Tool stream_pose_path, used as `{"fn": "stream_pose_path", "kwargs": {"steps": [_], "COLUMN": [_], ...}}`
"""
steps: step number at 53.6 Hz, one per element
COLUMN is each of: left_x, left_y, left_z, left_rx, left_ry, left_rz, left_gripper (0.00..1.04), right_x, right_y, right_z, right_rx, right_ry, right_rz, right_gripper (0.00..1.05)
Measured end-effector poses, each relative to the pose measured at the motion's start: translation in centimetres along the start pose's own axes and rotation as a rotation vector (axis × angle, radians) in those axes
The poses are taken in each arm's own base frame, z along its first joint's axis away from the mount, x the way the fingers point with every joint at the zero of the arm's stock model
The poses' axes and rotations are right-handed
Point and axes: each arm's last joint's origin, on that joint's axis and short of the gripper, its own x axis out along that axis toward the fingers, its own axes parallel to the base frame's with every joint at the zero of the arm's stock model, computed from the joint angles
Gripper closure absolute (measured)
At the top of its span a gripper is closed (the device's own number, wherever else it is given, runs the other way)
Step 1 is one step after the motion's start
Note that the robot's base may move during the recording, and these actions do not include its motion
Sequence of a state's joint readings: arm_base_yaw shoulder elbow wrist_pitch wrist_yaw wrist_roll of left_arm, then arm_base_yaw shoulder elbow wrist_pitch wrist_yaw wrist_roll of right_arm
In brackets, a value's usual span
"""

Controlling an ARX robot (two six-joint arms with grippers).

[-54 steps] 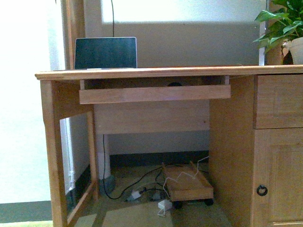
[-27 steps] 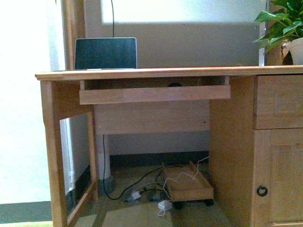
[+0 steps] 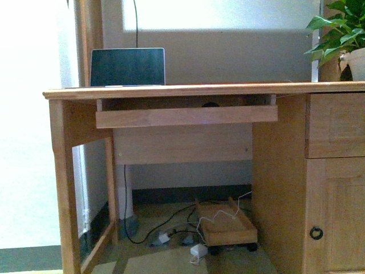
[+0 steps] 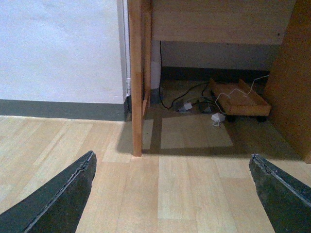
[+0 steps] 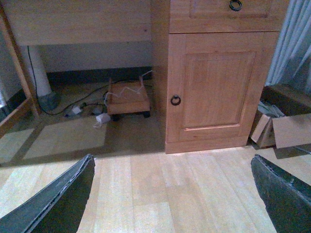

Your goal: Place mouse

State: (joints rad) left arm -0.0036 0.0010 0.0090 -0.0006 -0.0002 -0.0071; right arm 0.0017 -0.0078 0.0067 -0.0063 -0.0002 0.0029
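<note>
The mouse [image 3: 210, 104] shows only as a small dark rounded top behind the front board of the pull-out keyboard tray [image 3: 186, 116] under the desk top; the rest of it is hidden. Neither arm shows in the front view. My left gripper [image 4: 171, 160] is open and empty, low over the wooden floor in front of the desk's left leg [image 4: 137, 77]. My right gripper [image 5: 171, 160] is open and empty, low over the floor in front of the desk's cupboard door [image 5: 216, 82].
A laptop [image 3: 127, 67] stands on the wooden desk [image 3: 171, 90], a potted plant [image 3: 342, 34] at its right end. A drawer and cupboard [image 3: 336, 171] fill the desk's right side. A wheeled wooden tray [image 3: 225, 225] and cables lie under it. Cardboard pieces [image 5: 284, 128] lie right of the cupboard.
The desk and everything on it sit a few pixels lower in the front view than before, so the view has risen slightly. Nothing on the desk has moved.
</note>
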Motion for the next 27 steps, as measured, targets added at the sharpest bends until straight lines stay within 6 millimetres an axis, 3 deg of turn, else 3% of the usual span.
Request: {"fn": "stream_pose_path", "kwargs": {"steps": [27], "left_x": [0.00], "left_y": [0.00], "left_z": [0.00], "left_rx": [0.000], "left_ry": [0.000], "left_rz": [0.000], "left_gripper": [0.08], "right_x": [0.00], "right_y": [0.00], "right_z": [0.00], "right_rx": [0.000], "right_ry": [0.000], "right_rz": [0.000], "right_gripper": [0.07]}}
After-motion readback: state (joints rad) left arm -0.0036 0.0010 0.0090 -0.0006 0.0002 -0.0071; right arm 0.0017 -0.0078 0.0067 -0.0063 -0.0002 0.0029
